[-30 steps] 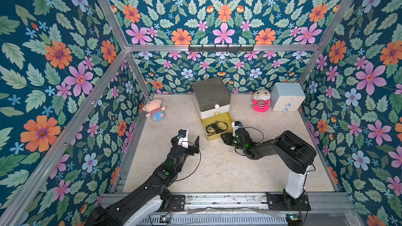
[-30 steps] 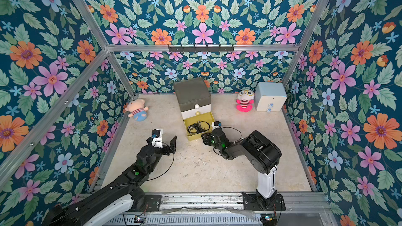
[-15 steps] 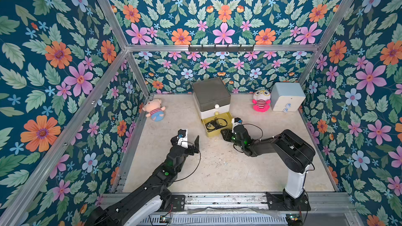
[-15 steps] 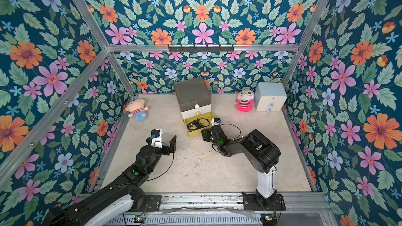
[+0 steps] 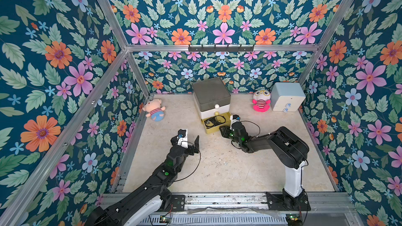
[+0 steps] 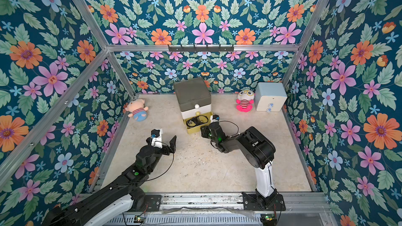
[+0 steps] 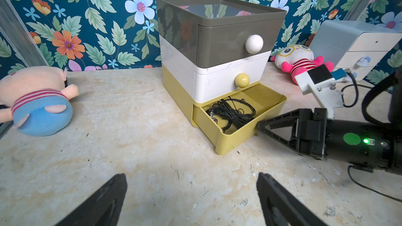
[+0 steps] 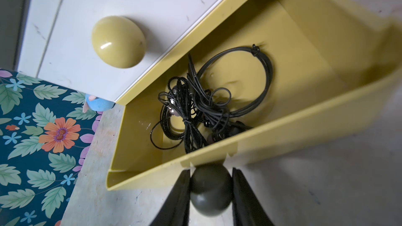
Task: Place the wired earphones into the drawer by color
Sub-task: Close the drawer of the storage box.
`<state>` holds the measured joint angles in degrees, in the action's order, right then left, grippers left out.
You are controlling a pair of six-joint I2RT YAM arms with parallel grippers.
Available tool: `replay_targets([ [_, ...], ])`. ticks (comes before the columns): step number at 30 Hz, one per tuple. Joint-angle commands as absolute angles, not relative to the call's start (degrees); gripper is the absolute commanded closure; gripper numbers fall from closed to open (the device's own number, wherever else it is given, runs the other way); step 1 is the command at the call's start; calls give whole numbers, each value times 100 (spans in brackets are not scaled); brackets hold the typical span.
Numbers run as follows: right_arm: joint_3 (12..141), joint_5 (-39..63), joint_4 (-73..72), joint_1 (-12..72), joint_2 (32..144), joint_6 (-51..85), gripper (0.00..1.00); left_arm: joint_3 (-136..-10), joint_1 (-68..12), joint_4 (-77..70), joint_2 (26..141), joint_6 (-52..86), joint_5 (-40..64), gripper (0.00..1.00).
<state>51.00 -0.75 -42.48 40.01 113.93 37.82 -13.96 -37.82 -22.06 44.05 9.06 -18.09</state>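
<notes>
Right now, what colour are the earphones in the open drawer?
Black earphones, clearest in the right wrist view.

Pig plush (image 5: 154, 111) near left wall; pink doll (image 5: 261, 102) beside pale blue chest (image 5: 287, 95)

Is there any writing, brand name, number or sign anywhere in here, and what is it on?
No text can be read anywhere.
Three-drawer chest, its dark knob, pale blue chest: plain, no lettering.
Pig plush, pink plush: stripes only.
Green dot on the right arm: blank.
Circuit board at the front rail: any print too small to read.
</notes>
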Motion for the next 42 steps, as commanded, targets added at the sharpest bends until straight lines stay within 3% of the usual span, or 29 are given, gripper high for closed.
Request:
replay_targets([
  [1,5207,-316,-4468,3990,11466,3754,68,-1397,-3779,-2206,4403,905,-1867,1],
  [42,6343,-778,-4984,3988,12576,4059,69,-1389,-3779,-2195,4351,905,-1872,1],
])
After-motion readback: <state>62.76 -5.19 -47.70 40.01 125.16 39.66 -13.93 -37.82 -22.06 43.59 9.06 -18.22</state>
